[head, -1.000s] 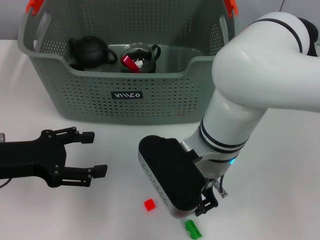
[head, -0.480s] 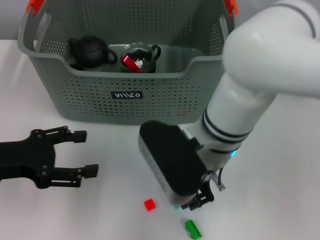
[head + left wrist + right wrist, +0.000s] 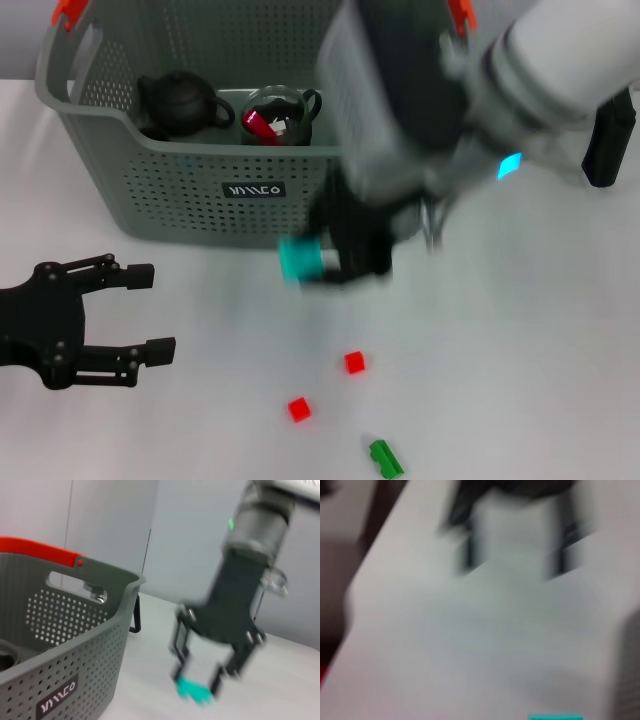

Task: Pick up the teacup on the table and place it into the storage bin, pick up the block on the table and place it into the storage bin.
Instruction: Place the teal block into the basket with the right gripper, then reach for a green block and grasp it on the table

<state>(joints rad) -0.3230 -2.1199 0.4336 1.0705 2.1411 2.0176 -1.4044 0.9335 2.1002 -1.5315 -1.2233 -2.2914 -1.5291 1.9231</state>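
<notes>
Right gripper (image 3: 330, 262) is hanging above the white table (image 3: 520, 380), just in front of the large grey-green perforated plastic storage bin (image 3: 250, 190), its black fingers clamping a small teal block (image 3: 298, 259). The left wrist view is showing the same thing from the side: the two fingers are pointing down with the teal block (image 3: 194, 691) pinched between their tips, clear of the tabletop. The right arm is showing motion-smeared in the head view, with a teal status light glowing on its white forearm.

Left gripper (image 3: 145, 312) is hanging well above the table at the robot's left, well apart from the bin, its black fingers spread wide with nothing between them.

Inside the bin, a dark round teapot (image 3: 180, 103) is lying toward the left, and beside it a glass teacup (image 3: 280, 115) with something red inside. Orange-red handle clips (image 3: 68, 12) are sitting on the bin's upper corners, and a small black label with white lettering (image 3: 254, 189) is on its front wall.

On the table nearer the robot, two small red cubes (image 3: 353, 362) and a green block (image 3: 385, 457) are lying apart from one another. The right wrist view is too smeared to read beyond a teal edge.
</notes>
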